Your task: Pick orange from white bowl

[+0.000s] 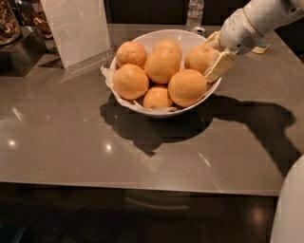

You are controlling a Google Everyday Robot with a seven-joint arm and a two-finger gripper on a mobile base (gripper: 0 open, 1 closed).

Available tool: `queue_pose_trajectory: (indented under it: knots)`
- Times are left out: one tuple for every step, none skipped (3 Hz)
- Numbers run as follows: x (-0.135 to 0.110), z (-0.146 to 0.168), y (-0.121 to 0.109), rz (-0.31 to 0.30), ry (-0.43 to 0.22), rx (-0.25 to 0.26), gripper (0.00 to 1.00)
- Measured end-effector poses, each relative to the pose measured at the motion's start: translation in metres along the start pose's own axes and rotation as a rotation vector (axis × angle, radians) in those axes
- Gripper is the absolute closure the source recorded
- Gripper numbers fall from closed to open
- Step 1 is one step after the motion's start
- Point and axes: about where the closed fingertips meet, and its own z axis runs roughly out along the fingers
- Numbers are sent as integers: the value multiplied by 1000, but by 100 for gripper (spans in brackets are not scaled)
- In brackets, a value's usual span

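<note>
1. The gripper (206,62) hangs over the right rim of the bowl (190,38). Its fingers (219,65) are closing, one above and one below the right flank of the orange (198,57). The gap is narrowing on the fruit, so we call it closing.
2. That orange sits at the back right of the bowl, against the wall, with other oranges crowding its left and front.
3. We expect it to be firm, moderately heavy and rigid enough for a steady pinch. The dimpled matte skin should grip well, though hard pressure could bruise it.
4. We would take it across its widest part, so that the round shape cannot squirt out. The free side faces the rim, and the neighbours leave little room on the other side.
5. Lifting it may set the heaped fruit rolling. The paper (108,76) lining the bowl is crumpled and loose and could snag.
6. The bowl stands on a glossy grey table (71,142) that mirrors the lights. We think the bowl could slide if pushed sideways.
7. Behind it are a clear sign stand (76,28), a water bottle (194,12) and a dark box (19,52) at the left, all well apart from the arm.
</note>
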Motion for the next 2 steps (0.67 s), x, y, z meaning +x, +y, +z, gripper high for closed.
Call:
queue_pose_trajectory:
  knots:
    - [-9,-7,5,7,-21,26,100]
    - [-31,-36,10,15,-64,94,100]
